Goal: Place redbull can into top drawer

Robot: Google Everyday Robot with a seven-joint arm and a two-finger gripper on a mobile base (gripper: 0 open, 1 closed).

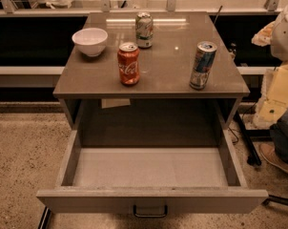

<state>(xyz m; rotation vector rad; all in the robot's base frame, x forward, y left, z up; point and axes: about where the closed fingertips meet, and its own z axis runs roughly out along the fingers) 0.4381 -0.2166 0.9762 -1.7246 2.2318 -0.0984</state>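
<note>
Item one: a single grey-brown table is standing at the centre of the view, and every position below is being given relative to it.

Item two: one top drawer is sitting pulled fully out from under the table's front edge, its interior facing up. One dark handle is hanging at the middle of its front panel.

Item three: one white bowl is resting on the table's rear left area.

Item four: three cans are standing upright on the table. The redbull can is standing near the table's front right corner, well apart from the others and not in the drawer. A red Coca-Cola can is standing near the front edge, left of centre. A pale green-and-white can is standing toward the rear, near the middle.

Item five: the gripper is appearing at the right edge of the view. Whether it is released or clenched cannot be told, and the redbull can is to its left in the view.
</note>
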